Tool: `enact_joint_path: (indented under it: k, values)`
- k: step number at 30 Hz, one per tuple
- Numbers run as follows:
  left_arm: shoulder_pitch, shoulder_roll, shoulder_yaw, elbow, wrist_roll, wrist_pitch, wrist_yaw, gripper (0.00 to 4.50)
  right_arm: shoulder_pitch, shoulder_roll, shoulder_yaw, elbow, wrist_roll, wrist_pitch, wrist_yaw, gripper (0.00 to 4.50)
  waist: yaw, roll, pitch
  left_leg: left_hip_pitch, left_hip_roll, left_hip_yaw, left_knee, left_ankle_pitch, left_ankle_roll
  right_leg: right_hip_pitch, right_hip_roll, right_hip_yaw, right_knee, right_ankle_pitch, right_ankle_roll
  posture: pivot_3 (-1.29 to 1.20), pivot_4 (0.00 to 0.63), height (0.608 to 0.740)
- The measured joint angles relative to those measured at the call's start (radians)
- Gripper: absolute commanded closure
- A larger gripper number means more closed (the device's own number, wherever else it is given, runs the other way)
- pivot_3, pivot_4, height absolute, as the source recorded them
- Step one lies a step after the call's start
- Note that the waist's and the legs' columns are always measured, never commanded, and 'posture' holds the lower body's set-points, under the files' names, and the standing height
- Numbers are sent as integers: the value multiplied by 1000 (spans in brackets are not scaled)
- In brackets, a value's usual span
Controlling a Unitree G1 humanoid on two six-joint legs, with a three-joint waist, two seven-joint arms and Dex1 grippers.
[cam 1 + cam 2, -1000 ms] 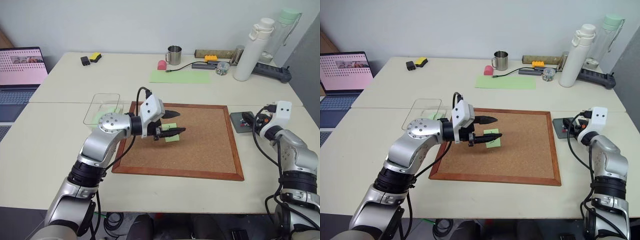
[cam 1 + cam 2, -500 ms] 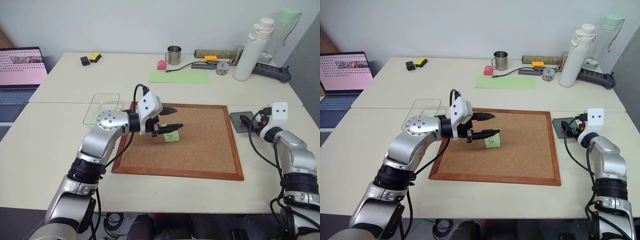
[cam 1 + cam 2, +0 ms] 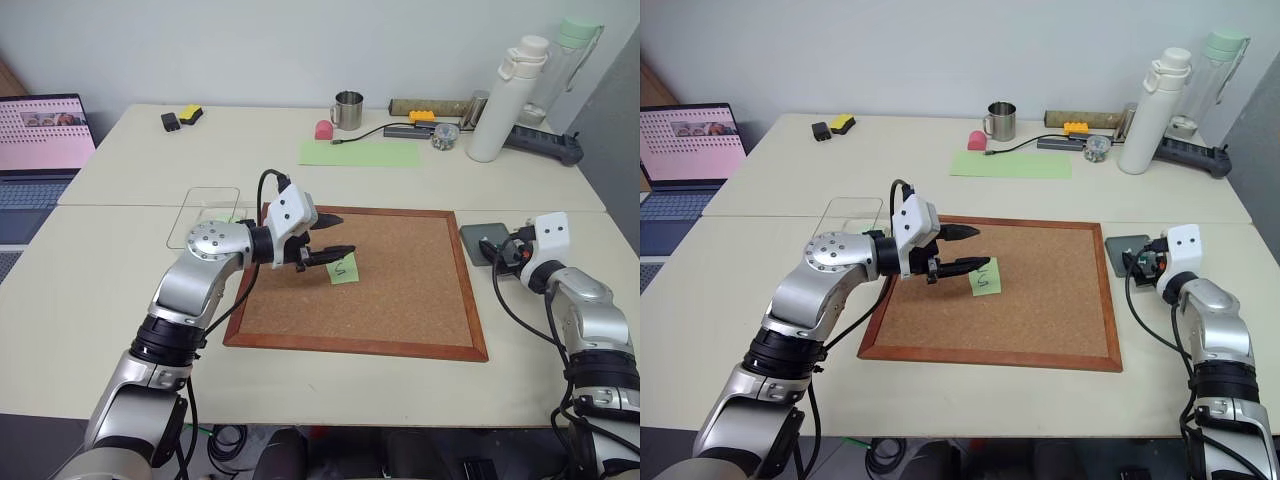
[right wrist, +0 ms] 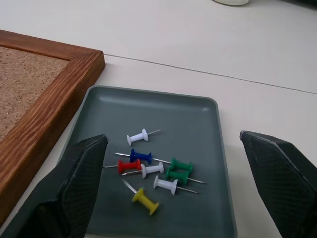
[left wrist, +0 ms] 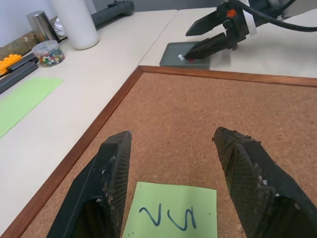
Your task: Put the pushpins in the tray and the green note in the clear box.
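The left pincer [image 5: 171,186] hangs just above the cork board [image 3: 400,290], its two fingers spread apart with nothing between them; the green note [image 5: 171,216] lies flat on the cork right under the tips. The right pincer [image 4: 178,196] stands wide apart over the tray [image 4: 203,121], which sits on the bench [image 3: 100,290] just beside the board's right edge. The pushpins [image 4: 153,171] lie loose in the tray. The clear box [image 3: 205,215] rests at the board's far left corner.
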Motion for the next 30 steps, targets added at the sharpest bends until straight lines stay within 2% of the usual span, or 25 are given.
enact_joint_path:
  k: [4,8,9,10,15,21,30]
  values:
    - [-1,41,3,43,29,-25,-4,1663,17,0,-16,-76,33,-19,35,7,-2,0,0,0,0,0,0,0,0,0,0,0,0,0,0,0,150,740]
    - [0,77,1,119,77,-91,-39,1663,70,0,-7,-325,158,51,153,7,-2,1,0,0,0,-1,0,0,0,0,0,-1,0,0,0,0,150,740]
    - [-1,74,-1,132,80,-105,-48,1324,77,0,1,-386,191,85,173,0,-2,1,0,0,0,-1,0,0,0,0,0,-1,0,0,0,0,150,740]
    - [0,73,-3,146,83,-115,-61,1209,87,0,13,-444,222,115,192,0,0,1,0,0,0,-1,0,0,0,0,0,-1,0,0,0,0,150,740]
    - [3,53,-40,216,94,-155,-125,27,151,-6,67,-665,341,257,241,0,8,0,1,-1,0,-3,1,0,0,0,0,-2,0,0,0,0,150,740]
    - [-24,2,-88,348,151,-219,-159,9,214,-26,137,-850,402,359,236,0,11,0,1,-1,0,-4,1,0,0,0,0,-3,1,0,0,0,150,740]
    - [-136,-97,-117,556,228,-303,-153,9,236,2,154,-897,407,393,174,0,11,0,1,-1,-1,-4,1,0,0,0,0,-3,0,0,0,0,150,740]
